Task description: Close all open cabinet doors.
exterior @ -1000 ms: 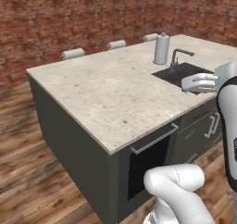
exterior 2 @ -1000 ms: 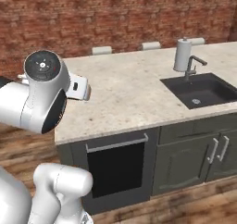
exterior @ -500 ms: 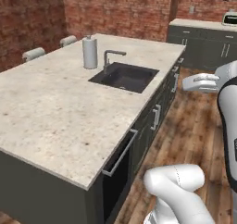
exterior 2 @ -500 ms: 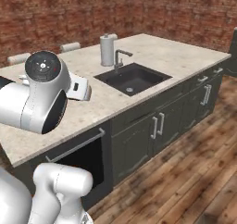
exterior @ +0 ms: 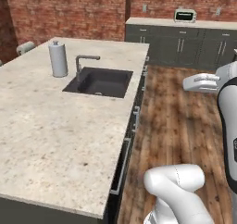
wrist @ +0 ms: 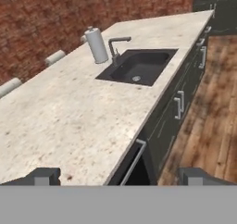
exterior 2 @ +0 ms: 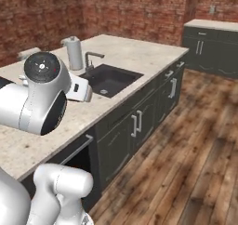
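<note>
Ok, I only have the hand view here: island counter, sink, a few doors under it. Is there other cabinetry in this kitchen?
Observer: Yes. The left base view shows a second counter along the brick wall, with base cabinet doors below it.
Operator: Are any of those standing open?
Observer: None that I can see. They all look flush with their frames, though they are small in that view.
</note>
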